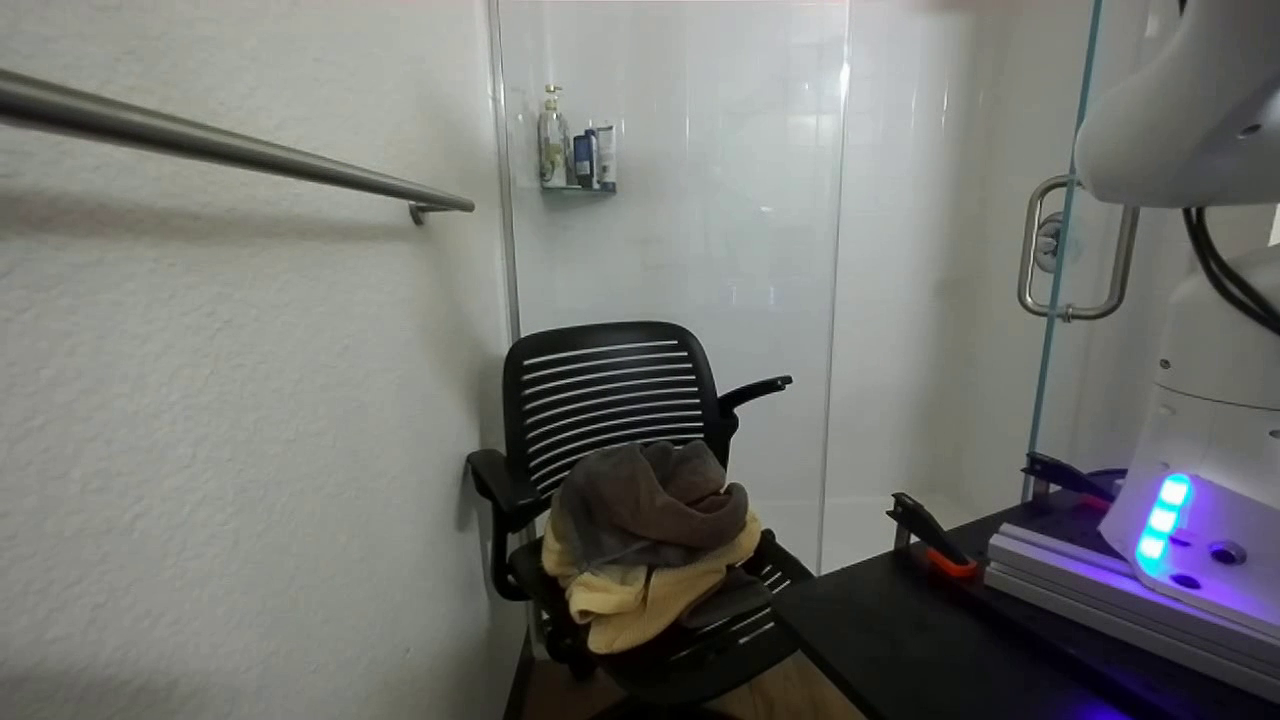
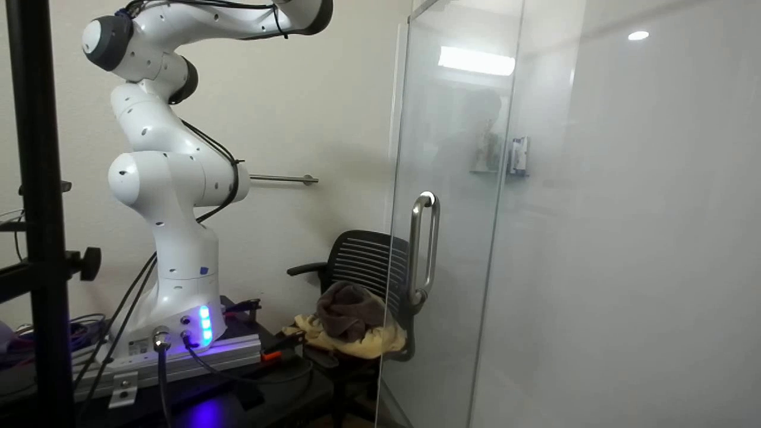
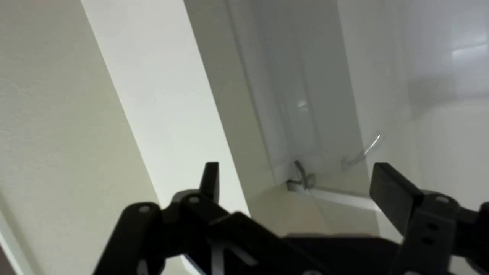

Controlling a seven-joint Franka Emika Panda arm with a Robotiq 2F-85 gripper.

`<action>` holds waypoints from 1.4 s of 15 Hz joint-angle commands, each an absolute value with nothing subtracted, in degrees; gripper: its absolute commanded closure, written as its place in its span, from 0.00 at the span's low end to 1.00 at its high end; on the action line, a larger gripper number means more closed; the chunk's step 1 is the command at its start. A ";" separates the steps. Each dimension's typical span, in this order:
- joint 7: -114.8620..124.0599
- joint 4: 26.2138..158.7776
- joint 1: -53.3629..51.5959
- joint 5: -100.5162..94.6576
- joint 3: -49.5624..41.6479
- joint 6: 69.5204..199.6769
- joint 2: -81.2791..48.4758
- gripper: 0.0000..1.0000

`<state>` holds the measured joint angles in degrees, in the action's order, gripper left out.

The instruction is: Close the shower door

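While the gripper (image 3: 297, 172) was held wide, with nothing gripped between its fingers (image 3: 210, 181), the shower door (image 2: 455, 255) was seen ajar toward three o'clock in an exterior view, its handle (image 2: 415, 249) ungrasped near the middle, toward four. Because the gripper was caught in neither exterior view, its gap from the clear glass could not be told, and a hard knock might be dealt. Were bare glass pushed, a slip might be caused by its smoothness. A jam was judged possible at the chair (image 2: 364, 261), toward seven o'clock in an exterior view, should the swing be blocked, and a snag at the black clamp (image 1: 1070, 478), between three and four o'clock in an exterior view, apparently close to the door's edge.
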<state>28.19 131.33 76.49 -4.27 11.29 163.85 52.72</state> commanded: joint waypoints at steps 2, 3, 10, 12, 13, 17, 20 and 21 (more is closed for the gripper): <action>23.84 131.24 66.42 -3.00 10.08 147.79 55.16 0.00; 24.10 130.87 65.72 -3.63 9.55 145.68 55.32 0.00; 26.68 127.13 61.75 -5.65 6.91 137.54 53.02 0.00; 28.60 124.99 62.54 -5.53 6.24 137.63 50.00 0.00; 29.43 123.49 62.44 -5.05 5.75 137.38 47.79 0.00; 30.63 117.79 57.94 -1.76 3.79 130.73 41.28 0.00; 29.66 113.85 52.33 1.16 0.93 125.56 37.25 0.00; 29.46 112.39 50.22 2.13 -0.01 123.73 36.13 0.00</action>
